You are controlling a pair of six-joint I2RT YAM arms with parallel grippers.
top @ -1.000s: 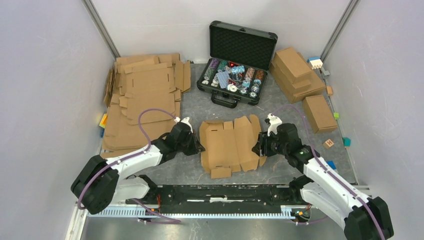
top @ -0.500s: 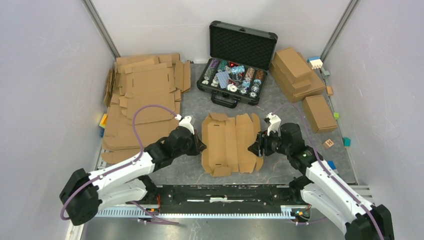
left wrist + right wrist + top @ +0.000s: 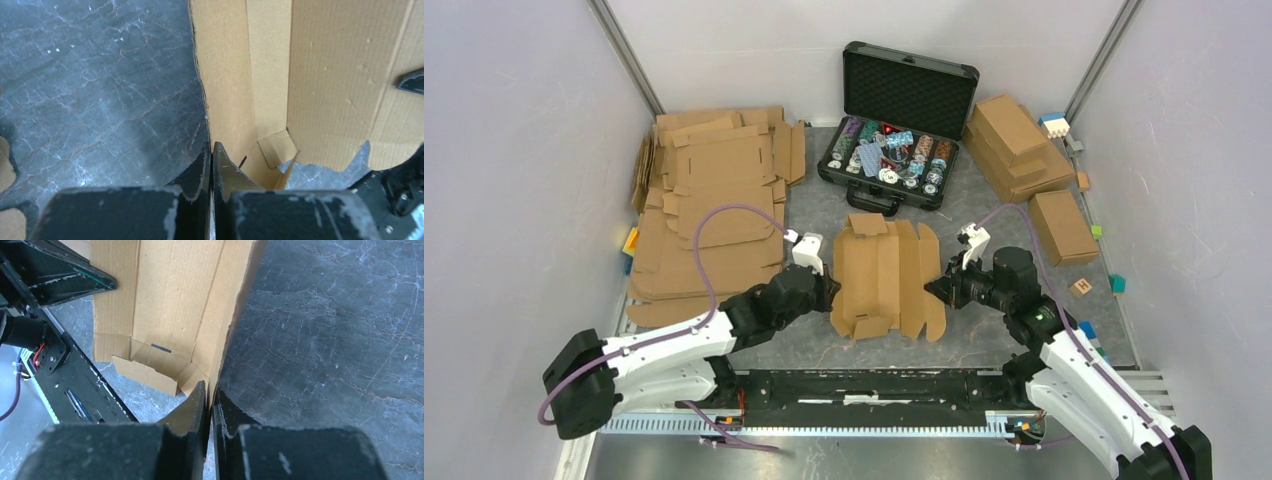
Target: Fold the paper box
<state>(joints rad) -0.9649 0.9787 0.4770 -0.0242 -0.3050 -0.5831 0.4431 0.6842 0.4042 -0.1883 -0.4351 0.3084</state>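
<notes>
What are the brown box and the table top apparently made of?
The box: brown corrugated cardboard, matte, unprinted; fine ribbing and raw cut edges show. The table top: dark grey with pale marble-like veins; stone or a printed mat, I cannot tell.

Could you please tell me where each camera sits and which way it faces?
Top external: fixed above and behind the arms, looking down at the table; both arms show, left hand and right hand flanking the paper box.
Left wrist: on the left wrist, looking along its fingers, shut on the box's left edge.
Right wrist: on the right wrist, looking along its fingers, shut on the box's right edge.
Shared: both wrist views show the box's inside from opposite edges.
</notes>
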